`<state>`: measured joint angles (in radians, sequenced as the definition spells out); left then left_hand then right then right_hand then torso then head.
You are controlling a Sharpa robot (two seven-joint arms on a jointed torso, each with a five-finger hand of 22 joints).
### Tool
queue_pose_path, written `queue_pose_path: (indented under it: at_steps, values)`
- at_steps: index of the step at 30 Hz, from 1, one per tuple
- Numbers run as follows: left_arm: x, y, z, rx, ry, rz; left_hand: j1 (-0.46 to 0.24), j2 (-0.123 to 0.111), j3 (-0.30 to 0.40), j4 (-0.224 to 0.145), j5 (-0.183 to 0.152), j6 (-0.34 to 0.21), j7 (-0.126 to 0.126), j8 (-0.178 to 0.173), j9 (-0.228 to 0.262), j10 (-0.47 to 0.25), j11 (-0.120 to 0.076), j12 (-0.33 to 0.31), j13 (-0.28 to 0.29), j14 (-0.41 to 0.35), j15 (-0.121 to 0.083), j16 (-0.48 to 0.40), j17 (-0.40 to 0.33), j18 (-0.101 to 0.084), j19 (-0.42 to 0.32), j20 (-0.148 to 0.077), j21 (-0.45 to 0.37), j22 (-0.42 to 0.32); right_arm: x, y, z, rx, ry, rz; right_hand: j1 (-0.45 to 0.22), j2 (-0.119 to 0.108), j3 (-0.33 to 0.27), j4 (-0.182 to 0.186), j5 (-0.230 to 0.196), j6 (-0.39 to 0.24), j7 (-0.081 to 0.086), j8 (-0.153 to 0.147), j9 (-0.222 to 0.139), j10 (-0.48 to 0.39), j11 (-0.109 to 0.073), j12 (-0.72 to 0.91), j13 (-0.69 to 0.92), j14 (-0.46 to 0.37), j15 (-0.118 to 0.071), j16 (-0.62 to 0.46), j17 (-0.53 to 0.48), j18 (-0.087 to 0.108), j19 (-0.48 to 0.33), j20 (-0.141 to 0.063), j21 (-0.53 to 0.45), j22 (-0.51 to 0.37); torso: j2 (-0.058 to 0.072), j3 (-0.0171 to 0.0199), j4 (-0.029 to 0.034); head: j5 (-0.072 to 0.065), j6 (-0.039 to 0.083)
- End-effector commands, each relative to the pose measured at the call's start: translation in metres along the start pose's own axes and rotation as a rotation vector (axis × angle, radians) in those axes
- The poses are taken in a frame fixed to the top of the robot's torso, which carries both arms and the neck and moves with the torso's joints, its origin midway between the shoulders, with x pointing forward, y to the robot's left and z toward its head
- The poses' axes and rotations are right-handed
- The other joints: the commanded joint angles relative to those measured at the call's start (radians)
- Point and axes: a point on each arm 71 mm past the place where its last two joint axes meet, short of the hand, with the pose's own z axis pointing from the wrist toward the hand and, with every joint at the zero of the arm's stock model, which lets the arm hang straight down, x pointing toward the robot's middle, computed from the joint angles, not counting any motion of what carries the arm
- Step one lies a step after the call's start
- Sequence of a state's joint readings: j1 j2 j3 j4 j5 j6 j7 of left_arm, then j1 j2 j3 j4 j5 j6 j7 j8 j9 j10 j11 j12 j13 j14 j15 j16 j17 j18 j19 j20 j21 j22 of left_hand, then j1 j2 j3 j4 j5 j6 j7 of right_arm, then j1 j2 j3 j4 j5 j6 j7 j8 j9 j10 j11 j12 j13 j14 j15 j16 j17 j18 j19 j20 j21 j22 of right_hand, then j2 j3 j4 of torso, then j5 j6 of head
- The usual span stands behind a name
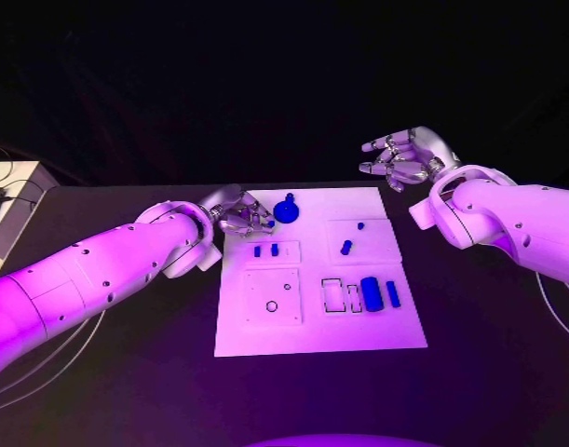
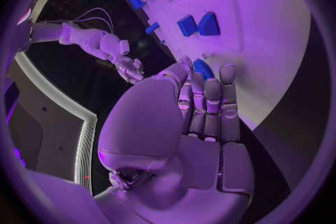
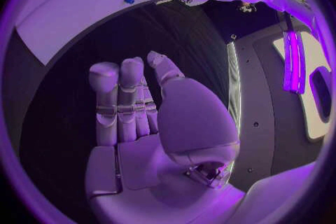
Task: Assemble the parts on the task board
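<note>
Parts [image 1: 372,293] lengthwise toward the board's [image 1: 318,340] far edge (left hand holding a small blue part, right hand empty, fingers loosely curled).

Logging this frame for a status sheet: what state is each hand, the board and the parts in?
left hand: at the board's far left edge, beside the round part, holding a small blue part.
right hand: raised off the board, fingers curled, empty.
task board: flat on the table.
round blue part: lying on the board.
</note>
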<state>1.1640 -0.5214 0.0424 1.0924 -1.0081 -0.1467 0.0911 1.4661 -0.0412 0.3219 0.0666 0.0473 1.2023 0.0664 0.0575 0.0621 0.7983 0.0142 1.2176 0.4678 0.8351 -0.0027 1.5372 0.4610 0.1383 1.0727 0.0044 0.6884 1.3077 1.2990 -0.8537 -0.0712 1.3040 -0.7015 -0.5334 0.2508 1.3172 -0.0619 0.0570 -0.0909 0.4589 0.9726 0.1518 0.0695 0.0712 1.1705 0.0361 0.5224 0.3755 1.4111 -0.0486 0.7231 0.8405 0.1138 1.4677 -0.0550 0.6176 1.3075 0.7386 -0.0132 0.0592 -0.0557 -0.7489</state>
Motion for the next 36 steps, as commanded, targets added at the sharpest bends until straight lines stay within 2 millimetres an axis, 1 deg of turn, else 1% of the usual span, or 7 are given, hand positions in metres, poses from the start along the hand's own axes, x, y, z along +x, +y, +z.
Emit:
queue_pose_path:
  at_steps: [1, 3, 5, 9, 22, 35, 36]
  values:
    - [0.0068, -0.0056, 0.0007, 0.045, 0.062, 0.162, -0.005, 0.013, -0.008, 0.000, 0.003, 0.018, -0.007, 0.006, 0.007, 0.030, -0.009, 0.028, 0.020, 0.058, -0.016, 0.020, 0.016, 0.014, 0.044, -0.011, 0.039, 0.023, 0.0010, 0.0007, -0.0001, -0.010, 0.011, 0.004, -0.009, -0.004, 0.002, 0.001, 0.006, 0.001, 0.008, -0.005, -0.001, -0.002, -0.006, 0.006, 0.001, 0.007, 0.000, -0.006, 0.002, 0.007, 0.054, -0.008, 0.000, 0.079, 0.000, -0.0010, 0.0001, -0.001, -0.001]
    - [0.0079, -0.0072, 0.0007, 0.055, 0.068, 0.193, -0.007, 0.013, -0.008, -0.006, 0.004, 0.020, -0.009, 0.007, 0.007, 0.054, -0.018, 0.037, 0.033, 0.135, -0.030, 0.009, 0.049, 0.012, 0.122, -0.024, 0.142, 0.042, 0.0010, 0.0007, -0.0001, -0.010, 0.011, 0.004, -0.009, -0.004, 0.002, 0.001, 0.006, 0.001, 0.008, -0.005, -0.001, -0.002, -0.006, 0.006, 0.001, 0.007, 0.000, -0.006, 0.002, 0.007, 0.054, -0.008, 0.000, 0.079, 0.000, -0.0007, 0.0000, -0.002, -0.001]
    - [0.0089, -0.0087, 0.0008, 0.063, 0.071, 0.217, -0.013, 0.012, -0.011, -0.015, 0.008, 0.019, -0.008, 0.006, 0.007, 0.094, -0.031, 0.031, 0.046, 0.289, -0.048, -0.019, 0.202, -0.001, 0.218, -0.044, 0.278, 0.071, 0.0011, 0.0007, -0.0001, -0.010, 0.012, 0.005, -0.009, -0.004, 0.002, 0.001, 0.006, 0.001, 0.008, -0.005, -0.001, -0.002, -0.006, 0.006, 0.001, 0.007, 0.000, -0.006, 0.002, 0.007, 0.054, -0.008, 0.000, 0.079, 0.001, -0.0007, -0.0004, -0.002, -0.002]
    - [0.0099, -0.0106, 0.0014, 0.069, 0.070, 0.238, -0.021, 0.014, -0.012, -0.030, 0.007, 0.022, -0.012, 0.005, 0.006, 0.115, -0.037, 0.023, 0.078, 0.361, -0.056, -0.045, 0.331, -0.013, 0.258, -0.053, 0.349, 0.088, 0.0012, 0.0007, -0.0001, -0.010, 0.012, 0.005, -0.009, -0.004, 0.002, 0.001, 0.006, 0.001, 0.008, -0.005, -0.001, -0.002, -0.006, 0.006, 0.001, 0.007, 0.000, -0.006, 0.002, 0.007, 0.054, -0.008, 0.000, 0.079, 0.001, -0.0007, -0.0001, -0.004, -0.003]
    - [0.0089, -0.0136, 0.0036, 0.058, 0.024, 0.249, -0.032, 0.016, 0.003, -0.043, 0.003, 0.020, -0.011, 0.006, 0.006, 0.136, -0.039, 0.016, 0.154, 0.407, -0.058, -0.094, 0.477, -0.017, 0.270, -0.054, 0.391, 0.095, 0.0013, 0.0008, -0.0002, -0.010, 0.012, 0.005, -0.008, -0.004, 0.001, 0.002, 0.007, 0.001, 0.009, -0.005, -0.001, -0.002, -0.006, 0.007, 0.002, 0.008, 0.000, -0.006, 0.002, 0.007, 0.054, -0.008, 0.000, 0.079, 0.001, 0.0005, 0.0007, -0.007, -0.005]
    - [0.0083, -0.0129, 0.0047, 0.033, 0.013, 0.258, -0.032, 0.016, 0.004, -0.043, 0.003, 0.020, -0.011, 0.006, 0.006, 0.137, -0.039, 0.014, 0.158, 0.408, -0.059, -0.097, 0.483, -0.017, 0.270, -0.054, 0.392, 0.095, 0.0018, 0.0010, 0.0002, -0.011, 0.012, 0.005, -0.008, -0.004, 0.001, 0.002, 0.007, 0.001, 0.009, -0.005, -0.001, -0.002, -0.006, 0.007, 0.002, 0.008, 0.000, -0.006, 0.002, 0.007, 0.054, -0.008, 0.000, 0.079, 0.000, -0.0001, -0.0002, -0.006, -0.008]
    - [0.0082, -0.0126, 0.0047, 0.030, 0.012, 0.260, -0.034, 0.016, 0.010, -0.044, 0.003, 0.019, -0.011, 0.006, 0.006, 0.143, -0.039, -0.005, 0.192, 0.423, -0.058, -0.131, 0.542, -0.016, 0.268, -0.052, 0.401, 0.092, 0.0019, 0.0010, 0.0002, -0.011, 0.012, 0.005, -0.008, -0.004, 0.001, 0.002, 0.007, 0.001, 0.009, -0.005, -0.001, -0.002, -0.006, 0.007, 0.002, 0.008, 0.000, -0.006, 0.002, 0.007, 0.054, -0.008, 0.000, 0.079, 0.000, -0.0002, 0.0002, -0.007, -0.009]
